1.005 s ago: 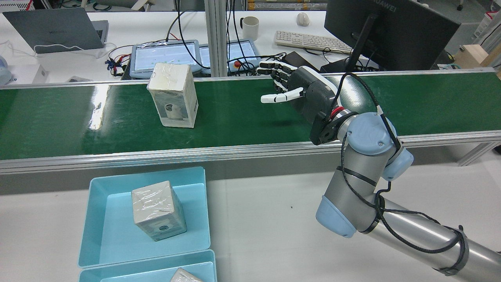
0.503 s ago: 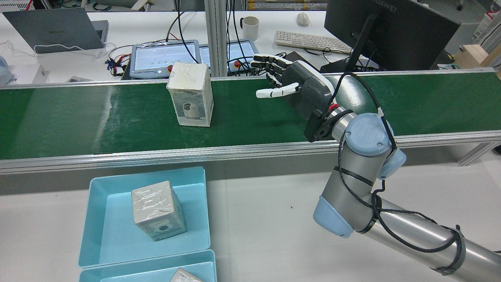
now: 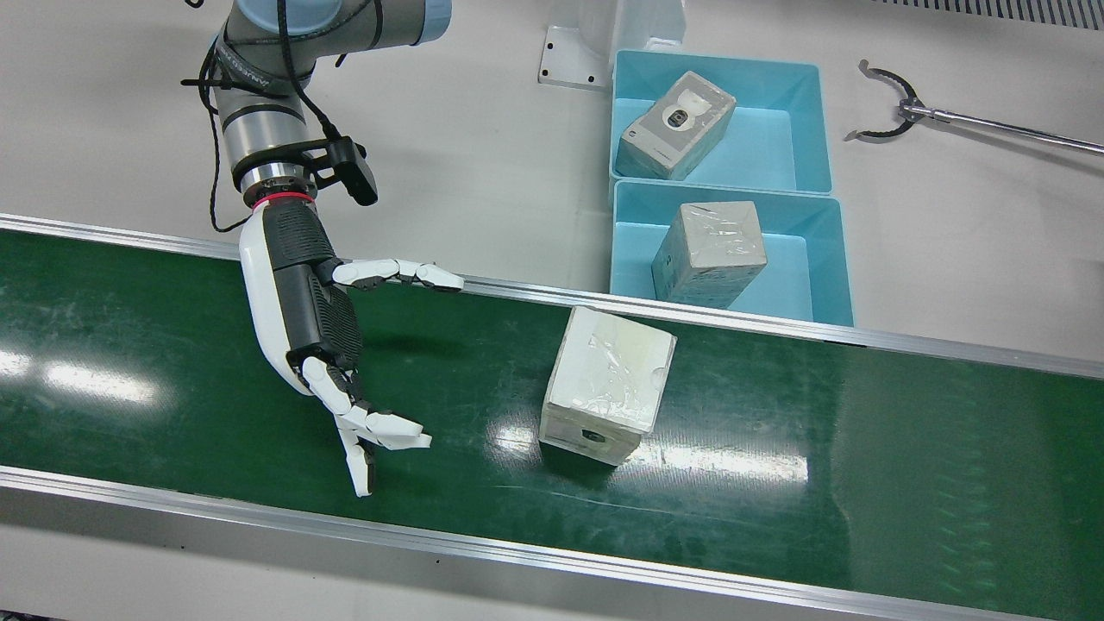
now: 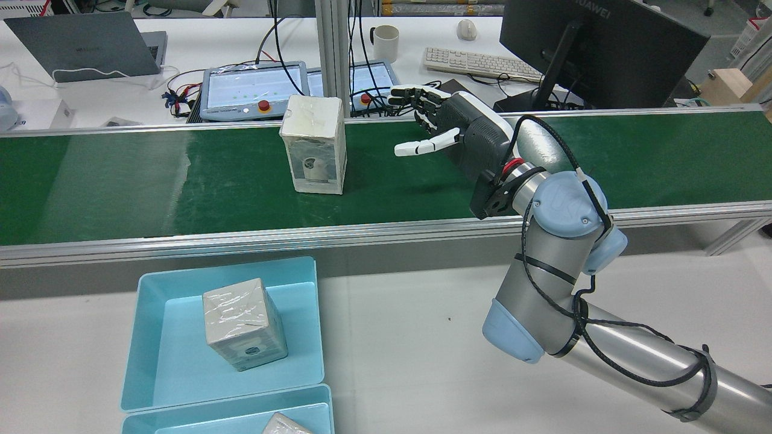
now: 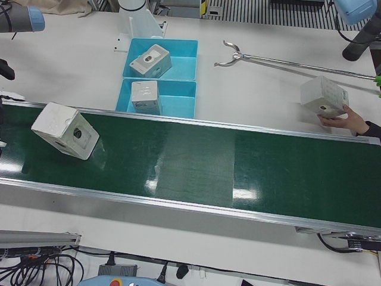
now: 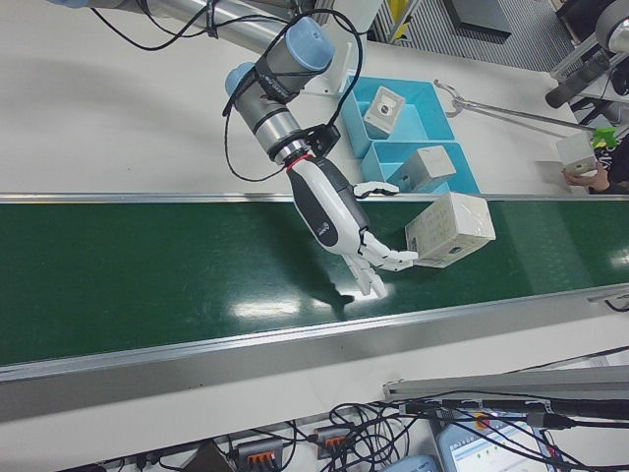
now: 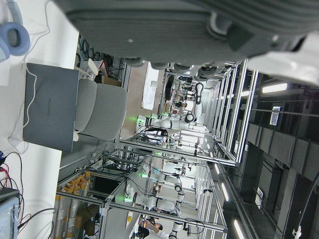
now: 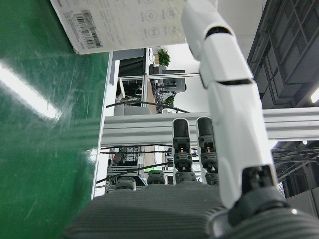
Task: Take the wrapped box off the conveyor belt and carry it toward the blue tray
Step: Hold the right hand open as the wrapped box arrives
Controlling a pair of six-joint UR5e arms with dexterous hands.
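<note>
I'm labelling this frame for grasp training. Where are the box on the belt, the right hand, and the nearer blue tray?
box on the belt (image 3: pixel 608 379): front view, top face.
right hand (image 3: pixel 315 315): front view, back of the palm.
blue tray (image 3: pixel 819 263): front view, side wall.

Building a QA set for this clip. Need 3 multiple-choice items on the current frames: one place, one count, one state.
1. Where is the white plastic-wrapped box?
A. In a tray
B. Standing on the green conveyor belt
C. In the right hand

2. How many light blue plastic trays does the front view show?
A. One
B. Two
C. Four

3. What state is the black-and-white right hand in?
A. Open, fingers spread, apart from the box
B. Shut on the box
C. Shut on nothing

Answers: 1 B, the box rests on the belt with green showing all around it. 2 B, two trays adjoin, each holding a wrapped box. 3 A, a gap of bare belt separates hand and box.
</note>
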